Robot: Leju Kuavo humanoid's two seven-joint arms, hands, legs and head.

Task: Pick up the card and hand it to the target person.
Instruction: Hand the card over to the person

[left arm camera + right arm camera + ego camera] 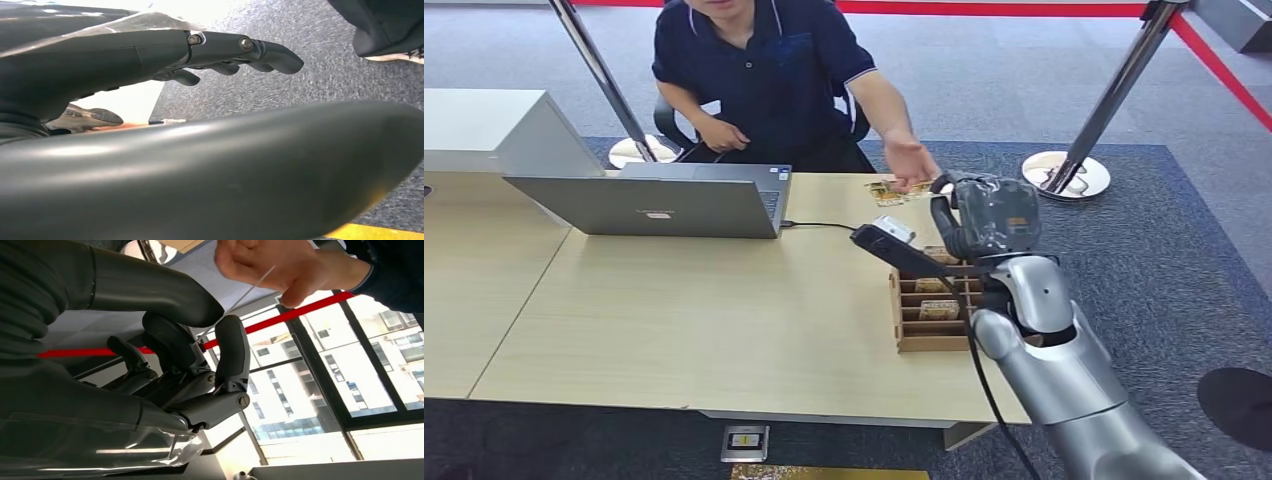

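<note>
Right hand (984,215) is raised over the far right part of the desk (704,320), above the wooden card rack (934,312). In the right wrist view its thumb and index finger pinch the thin card, seen edge-on. The card (886,192) is held out above the desk's far edge, near the person's reaching hand (911,162); in the right wrist view that hand is open near the thin card edge (260,282). More cards sit in the rack slots. Left hand (220,55) hangs low over grey carpet, fingers (272,54) extended, slightly bent, apart, holding nothing. The person (769,70) in a dark polo sits behind the desk. An open grey laptop (659,200) is on the far left-centre of the desk, with a cable running from it towards the rack. Red barrier tape on chrome posts (1114,95) stands behind.
</note>
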